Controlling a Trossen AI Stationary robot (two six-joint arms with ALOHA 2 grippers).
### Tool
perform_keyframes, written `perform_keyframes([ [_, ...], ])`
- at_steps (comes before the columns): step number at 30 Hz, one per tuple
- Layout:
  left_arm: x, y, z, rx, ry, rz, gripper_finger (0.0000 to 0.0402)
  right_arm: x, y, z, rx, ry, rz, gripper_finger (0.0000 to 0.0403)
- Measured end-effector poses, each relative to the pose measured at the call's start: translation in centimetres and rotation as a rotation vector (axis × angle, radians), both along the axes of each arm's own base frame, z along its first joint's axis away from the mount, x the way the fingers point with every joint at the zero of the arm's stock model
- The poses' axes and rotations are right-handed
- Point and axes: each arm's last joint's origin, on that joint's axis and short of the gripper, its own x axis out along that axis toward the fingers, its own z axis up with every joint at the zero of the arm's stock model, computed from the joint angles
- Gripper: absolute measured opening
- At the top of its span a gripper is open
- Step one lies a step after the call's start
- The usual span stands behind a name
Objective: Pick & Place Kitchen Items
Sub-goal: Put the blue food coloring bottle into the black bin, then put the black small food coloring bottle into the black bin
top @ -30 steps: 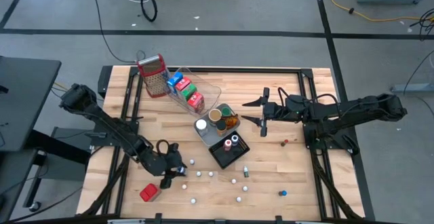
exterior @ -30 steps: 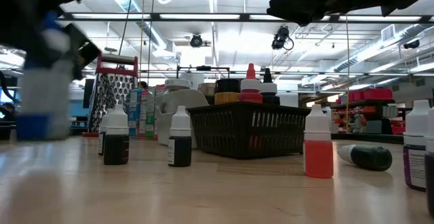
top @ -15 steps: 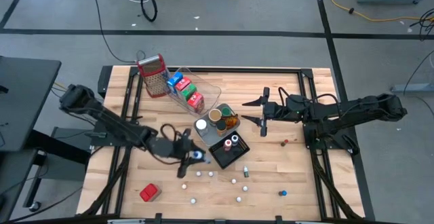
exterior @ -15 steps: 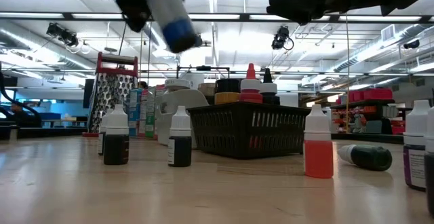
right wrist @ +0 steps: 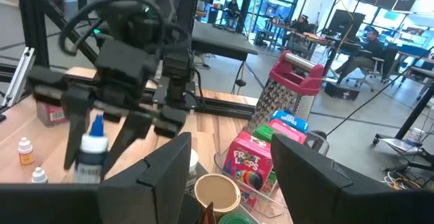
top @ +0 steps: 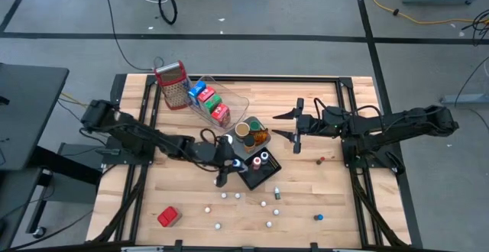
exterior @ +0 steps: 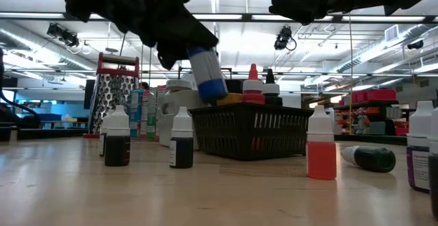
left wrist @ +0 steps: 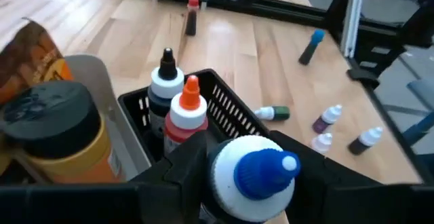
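Note:
My left gripper (top: pixel 227 168) is shut on a small white bottle with a blue cap (left wrist: pixel 261 173). It hovers at the left edge of the black basket (top: pixel 258 169), which holds a red-capped bottle (left wrist: pixel 190 108) and a black-capped bottle (left wrist: pixel 165 81). In the low view the bottle (exterior: pixel 207 75) hangs tilted above the basket rim (exterior: pixel 253 109). My right gripper (top: pixel 287 126) waits open above the table, right of the trays. Red, blue and green cartons (top: pixel 210 101) stand in the clear tray. Jars (top: pixel 243 132) sit in the grey tray. My left gripper pinches the bottle by its white body (left wrist: pixel 230 183), one finger (left wrist: pixel 183 173) on each side. The fingers come from above, slanting toward the table's right. The bottle is lifted clear and tilted, with its blue cap (exterior: pixel 214 88) as the upper end.
The metal grater with the red top (top: pixel 172 85) stands at the far left. Several small bottles (top: pixel 237 197) are scattered near the near edge, with a red item (top: pixel 167 216), a green bottle (top: pixel 276 194) and a blue one (top: pixel 318 217). People sit in the room beyond (right wrist: pixel 359 47).
My left gripper has carried the bottle from beside the red item at the near left, up and toward the table's right and far side, as far as the black basket. The bottle has tilted, with its blue cap still at the upper end. The right arm has kept still.

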Motion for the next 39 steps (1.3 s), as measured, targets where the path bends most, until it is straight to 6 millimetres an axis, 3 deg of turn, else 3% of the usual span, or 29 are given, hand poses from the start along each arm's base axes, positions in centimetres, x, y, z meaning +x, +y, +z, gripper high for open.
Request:
perform_keyframes([
  [6,1.3,0.4,-2.0,0.002,-0.005,0.049,0.0173,0.0,0.0,0.0,0.000,-0.002,0.000,0.0214],
  [11,2.1,0.3,-3.0,0.019,-0.031,0.049,0.0165,0.0,0.0,0.0,0.000,-0.004,0.001,0.0214],
  [24,2.1,-0.4,-3.0,0.043,-0.055,0.006,0.0187,0.0,0.0,0.0,0.000,-0.004,0.001,0.0214],
  [31,2.5,-1.0,-2.5,0.007,-0.072,-0.021,0.0164,0.0,0.0,0.0,0.000,-0.004,0.001,0.0214],
  [39,2.3,-1.0,-3.2,-0.045,0.066,0.020,0.0143,0.0,0.0,0.0,0.001,0.002,0.000,0.0214],
])
